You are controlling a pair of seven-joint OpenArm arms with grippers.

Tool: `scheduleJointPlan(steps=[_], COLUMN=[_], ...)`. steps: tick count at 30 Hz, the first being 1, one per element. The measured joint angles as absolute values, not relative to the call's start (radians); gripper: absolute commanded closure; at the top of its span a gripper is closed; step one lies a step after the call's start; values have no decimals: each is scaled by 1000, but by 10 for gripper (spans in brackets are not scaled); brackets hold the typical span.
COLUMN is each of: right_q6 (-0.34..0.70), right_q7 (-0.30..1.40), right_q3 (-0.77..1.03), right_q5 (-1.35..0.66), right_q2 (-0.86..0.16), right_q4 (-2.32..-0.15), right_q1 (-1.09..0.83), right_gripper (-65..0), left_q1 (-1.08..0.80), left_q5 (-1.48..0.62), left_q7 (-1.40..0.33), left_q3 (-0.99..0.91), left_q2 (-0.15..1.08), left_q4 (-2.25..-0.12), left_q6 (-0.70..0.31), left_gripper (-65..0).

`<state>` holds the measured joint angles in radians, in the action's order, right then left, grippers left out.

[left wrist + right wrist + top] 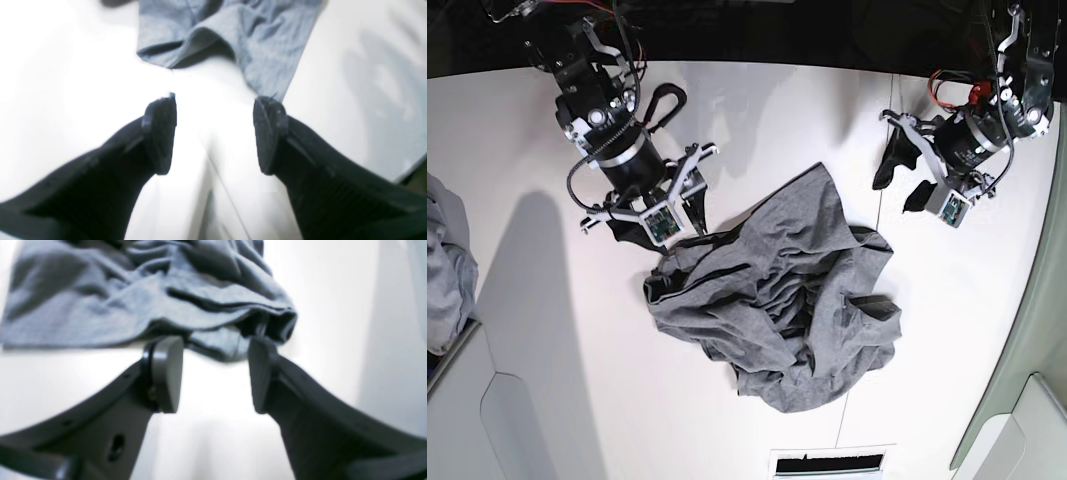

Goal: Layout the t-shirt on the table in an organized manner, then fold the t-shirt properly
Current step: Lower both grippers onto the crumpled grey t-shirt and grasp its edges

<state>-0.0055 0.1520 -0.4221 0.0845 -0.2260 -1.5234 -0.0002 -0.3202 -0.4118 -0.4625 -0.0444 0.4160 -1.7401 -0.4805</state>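
Observation:
The heather-grey t-shirt (777,300) lies crumpled in a heap in the middle of the white table (757,130). My right gripper (665,238) stands at the heap's upper left edge. In the right wrist view its jaws (215,341) are open, and a bunched fold of the t-shirt (220,346) sits between the fingertips without being pinched. My left gripper (901,185) hovers off the shirt's upper right side. In the left wrist view this gripper (217,103) is partly open over bare table, with a corner of the t-shirt (253,43) just beyond its tips.
A paler grey cloth bundle (447,265) hangs over the table's left edge. A thin dark seam (879,215) runs down the tabletop. White bins (487,420) sit at the lower left, and a slotted vent (827,462) lies at the bottom. The table's right edge (1027,300) is close to my left arm.

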Motion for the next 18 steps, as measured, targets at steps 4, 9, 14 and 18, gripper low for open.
scheduleJointPlan(steps=[4, 9, 14, 18], right_q6=[-2, -6, 31, 35], right_q7=[152, 154, 154, 139], right_q3=[-354, -291, -290, -290], right_q5=[82, 70, 67, 32], right_q2=[-148, -119, -117, -113], right_q4=[-1356, -1208, -1114, -1027], right_q1=[105, 194, 232, 266], right_gripper=[-312, -312, -312, -312], left_q1=[-184, -99, -110, -105], left_q5=[-410, -413, -409, -392], left_q7=[-448, -440, -445, -441], left_q3=[54, 106, 109, 107], left_q2=[406, 338, 284, 252], left_q4=[-1607, -1483, -1410, -1396], left_q6=[-482, -479, -479, -478], left_gripper=[-383, -383, -382, -243])
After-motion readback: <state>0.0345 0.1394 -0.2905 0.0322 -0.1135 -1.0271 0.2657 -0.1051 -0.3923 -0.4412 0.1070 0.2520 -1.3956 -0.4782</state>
